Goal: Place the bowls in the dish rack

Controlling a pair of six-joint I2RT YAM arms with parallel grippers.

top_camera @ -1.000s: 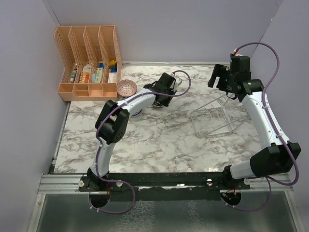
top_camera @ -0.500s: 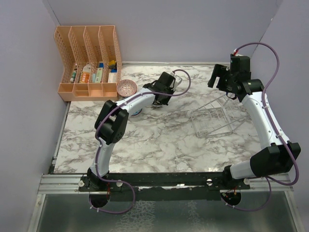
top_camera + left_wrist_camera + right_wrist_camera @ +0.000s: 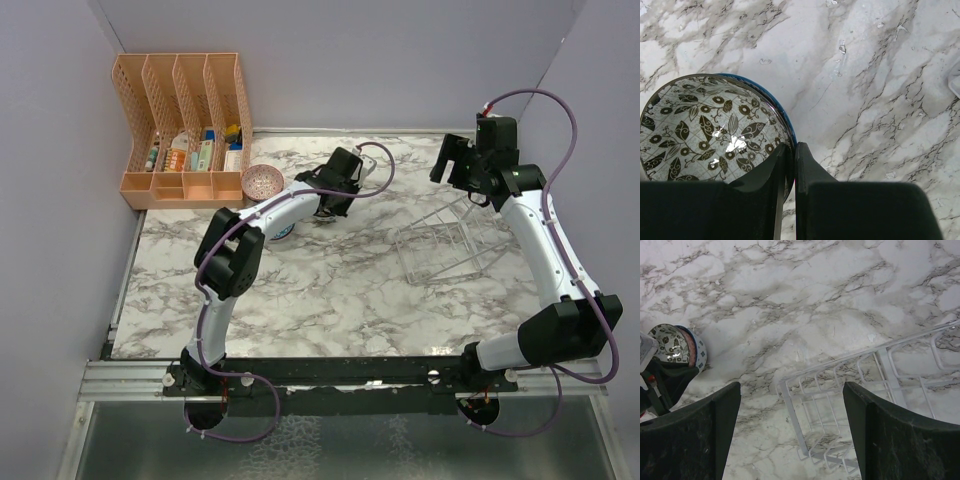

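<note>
My left gripper (image 3: 790, 148) is shut on the right rim of a bowl (image 3: 715, 127) with a black-and-white leaf pattern inside and a blue outside, low over the marble. In the top view the gripper (image 3: 328, 207) is mid-table and a blue bowl edge (image 3: 283, 232) peeks from under its forearm. The right wrist view shows this bowl (image 3: 669, 342) with pink and blue-white bowl rims (image 3: 695, 352) close behind it. A pink bowl (image 3: 262, 181) sits by the organizer. The clear wire dish rack (image 3: 440, 245) (image 3: 790, 413) lies at the right. My right gripper (image 3: 447, 160) (image 3: 791, 390) hangs open and empty above it.
An orange slotted file organizer (image 3: 185, 130) with small items stands at the back left corner. Purple walls close in the back and both sides. The marble top (image 3: 330, 290) ends at a metal rail at the near edge.
</note>
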